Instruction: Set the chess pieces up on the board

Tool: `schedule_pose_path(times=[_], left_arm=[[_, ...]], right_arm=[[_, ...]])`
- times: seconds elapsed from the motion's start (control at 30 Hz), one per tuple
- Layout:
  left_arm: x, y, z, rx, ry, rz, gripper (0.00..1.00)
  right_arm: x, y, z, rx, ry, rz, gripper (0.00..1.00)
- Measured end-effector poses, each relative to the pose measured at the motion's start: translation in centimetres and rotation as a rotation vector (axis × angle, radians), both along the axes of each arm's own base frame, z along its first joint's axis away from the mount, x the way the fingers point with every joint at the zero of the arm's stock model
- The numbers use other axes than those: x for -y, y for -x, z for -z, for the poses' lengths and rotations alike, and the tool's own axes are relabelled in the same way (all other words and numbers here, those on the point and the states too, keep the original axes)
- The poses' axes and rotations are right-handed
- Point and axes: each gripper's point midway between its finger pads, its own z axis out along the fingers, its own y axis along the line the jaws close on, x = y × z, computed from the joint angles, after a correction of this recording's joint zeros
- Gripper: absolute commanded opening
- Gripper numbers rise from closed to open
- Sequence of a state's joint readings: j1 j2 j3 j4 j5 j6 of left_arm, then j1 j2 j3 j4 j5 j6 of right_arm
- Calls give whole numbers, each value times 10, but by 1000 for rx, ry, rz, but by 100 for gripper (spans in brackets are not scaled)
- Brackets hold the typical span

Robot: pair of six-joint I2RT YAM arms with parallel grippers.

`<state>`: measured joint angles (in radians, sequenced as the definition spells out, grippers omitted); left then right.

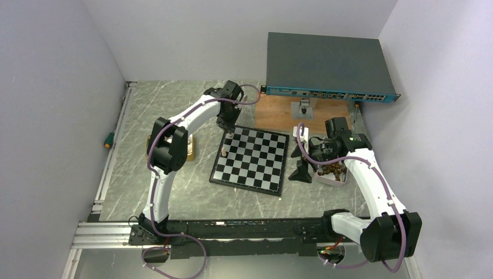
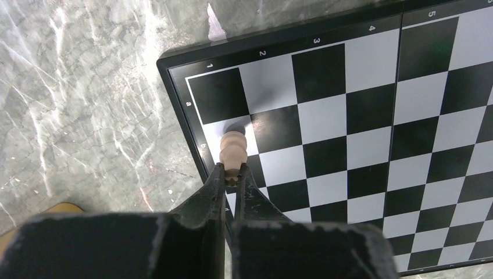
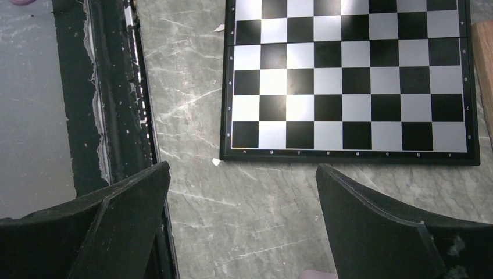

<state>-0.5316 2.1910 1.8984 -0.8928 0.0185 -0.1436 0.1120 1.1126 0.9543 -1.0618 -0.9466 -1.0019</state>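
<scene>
Above the counter (image 1: 180, 195), in the top view, the board (image 1: 251, 160) lies flat near the middle, slightly turned; the left end effector (image 1: 228, 131) hangs over its far left corner; a pale chessman (image 1: 224, 151) shows at the board's left edge just nearer than that, and from here I cannot tell whether it is the one held; the right end effector (image 1: 301, 168) sits just right of the board, beside a white tray (image 1: 343, 179) of dark chessmen (image 1: 331, 170); a wooden plank (image 1: 279, 113) and a grey network switch (image 1: 328, 64) lie beyond. In the left wrist view, the left end effector (image 2: 234, 173) has its fingers (image 2: 216, 186) nearly pressed together, pinching a light tan chessman (image 2: 234, 148); that piece is over a silvery square in the outermost column of the board (image 2: 360, 116), second from the corner; whether its base touches cannot be told. In the right wrist view, the right end effector (image 3: 242, 167) is spread wide over the marbled counter (image 3: 261, 221); the board (image 3: 349, 75) lies beyond the fingertips; a black rail (image 3: 110, 104) runs at the left.
</scene>
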Motion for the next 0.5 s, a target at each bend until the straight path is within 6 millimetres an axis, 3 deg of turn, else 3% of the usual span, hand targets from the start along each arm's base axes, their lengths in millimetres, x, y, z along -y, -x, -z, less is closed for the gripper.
schedule_pose_path(times=[0.5], left_arm=[[1, 0, 6, -15, -13, 6, 10]], right_arm=[[0, 0, 0, 2, 0, 0, 99]])
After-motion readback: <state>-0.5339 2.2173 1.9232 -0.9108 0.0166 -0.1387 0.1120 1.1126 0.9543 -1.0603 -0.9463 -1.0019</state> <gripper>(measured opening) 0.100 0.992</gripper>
